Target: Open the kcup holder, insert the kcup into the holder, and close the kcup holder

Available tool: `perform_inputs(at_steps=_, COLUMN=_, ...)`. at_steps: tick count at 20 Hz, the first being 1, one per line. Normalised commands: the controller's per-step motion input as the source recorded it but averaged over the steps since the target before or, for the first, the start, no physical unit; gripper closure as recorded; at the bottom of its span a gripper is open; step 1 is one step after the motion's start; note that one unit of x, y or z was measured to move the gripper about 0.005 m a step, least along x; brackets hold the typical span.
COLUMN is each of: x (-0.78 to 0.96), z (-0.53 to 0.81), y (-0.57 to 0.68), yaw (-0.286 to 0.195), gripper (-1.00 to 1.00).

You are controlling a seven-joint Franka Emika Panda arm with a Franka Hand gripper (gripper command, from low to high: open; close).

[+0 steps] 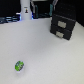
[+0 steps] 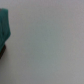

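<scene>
step in hand, by my reading: the first one, opening. the kcup holder (image 1: 63, 22) sat closed at the far side of the table (image 1: 47, 55), toward the exterior view's right, no tray pulled out. its stepped front with pale handle marks faced the near side, angled slightly to the exterior view's left; any long axis was too blurred to call. the kcup (image 1: 19, 65) lay alone on the table near the front, exterior view's left, well apart from the holder; its orientation was unclear. the gripper (image 1: 26, 11) hung at the back, holding nothing visible; jaws apart or together, cannot tell. the wrist view showed only a teal edge and bare table. next move likely calls for reaching a handle and pulling along the facing direction.
</scene>
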Motion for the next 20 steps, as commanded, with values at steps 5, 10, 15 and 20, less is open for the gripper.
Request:
perform_inputs(at_steps=5, x=-0.22, z=0.08, y=0.48, yaw=-0.16, gripper=-1.0)
perform_inputs(at_steps=10, x=-0.29, z=0.0, y=0.56, yaw=-0.217, gripper=-1.0)
perform_inputs(at_steps=15, x=-0.3, z=-0.05, y=0.55, yaw=-0.213, gripper=-1.0)
perform_inputs(at_steps=20, x=-0.34, z=-0.12, y=0.56, yaw=-0.194, gripper=-1.0)
